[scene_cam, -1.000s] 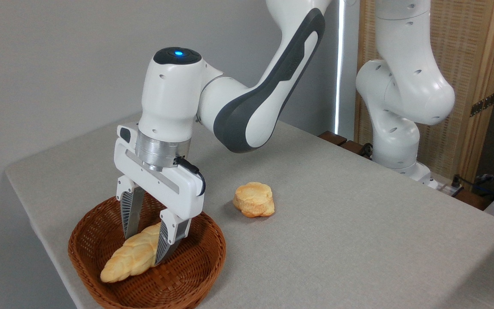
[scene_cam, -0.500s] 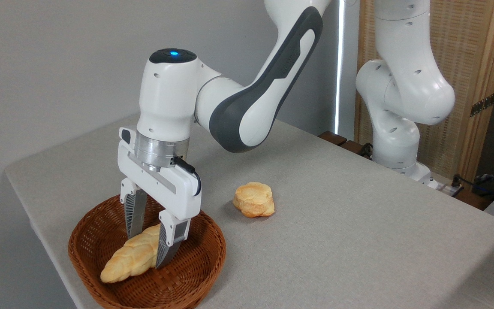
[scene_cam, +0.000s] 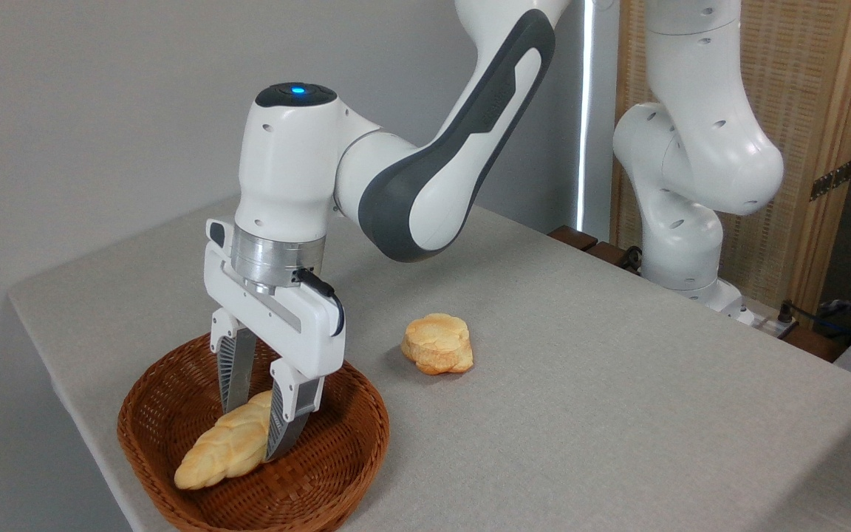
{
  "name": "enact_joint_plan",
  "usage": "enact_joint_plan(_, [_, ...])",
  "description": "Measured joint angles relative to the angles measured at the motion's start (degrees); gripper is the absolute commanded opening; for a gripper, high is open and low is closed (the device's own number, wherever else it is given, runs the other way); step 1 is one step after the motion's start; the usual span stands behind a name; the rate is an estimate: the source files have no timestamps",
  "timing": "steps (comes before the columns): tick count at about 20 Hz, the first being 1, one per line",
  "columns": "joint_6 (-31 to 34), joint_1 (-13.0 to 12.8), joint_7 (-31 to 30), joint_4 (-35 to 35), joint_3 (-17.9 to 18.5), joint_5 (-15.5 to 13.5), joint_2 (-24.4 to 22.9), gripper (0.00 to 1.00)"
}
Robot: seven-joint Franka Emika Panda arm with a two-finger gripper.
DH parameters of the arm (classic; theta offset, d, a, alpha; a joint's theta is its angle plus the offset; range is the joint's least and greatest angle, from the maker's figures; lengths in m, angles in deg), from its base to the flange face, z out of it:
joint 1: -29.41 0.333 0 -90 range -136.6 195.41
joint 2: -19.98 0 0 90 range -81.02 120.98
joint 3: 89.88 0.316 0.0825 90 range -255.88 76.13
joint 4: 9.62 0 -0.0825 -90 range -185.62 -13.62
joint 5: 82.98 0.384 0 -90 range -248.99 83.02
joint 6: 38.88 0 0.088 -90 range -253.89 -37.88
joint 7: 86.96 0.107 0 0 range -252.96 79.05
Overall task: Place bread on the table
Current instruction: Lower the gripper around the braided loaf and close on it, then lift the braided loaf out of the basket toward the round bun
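Pincer [scene_cam: 252,432] fingers closer, now gripping bread [scene_cam: 224,443]

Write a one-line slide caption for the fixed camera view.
Gripper closed around braided bread inside wicker basket; round bun sits on the table.

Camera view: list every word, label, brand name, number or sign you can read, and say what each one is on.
No readable text.
The arm's dark grey panel carries faint raised marks, too blurred to read.
The gripper, bread, basket, bun and table show no writing.
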Motion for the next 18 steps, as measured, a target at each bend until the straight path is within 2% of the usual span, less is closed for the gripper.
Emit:
enact_joint_plan(2, [0.00,0.00,0.00,0.00,0.00,0.01,0.00,0.22])
enact_joint_plan(4, [0.00,0.00,0.00,0.02,0.00,0.01,0.00,0.15])
enact_joint_plan(18, [0.00,0.36,-1.40,0.60,0.29,0.03,-0.13,0.18])
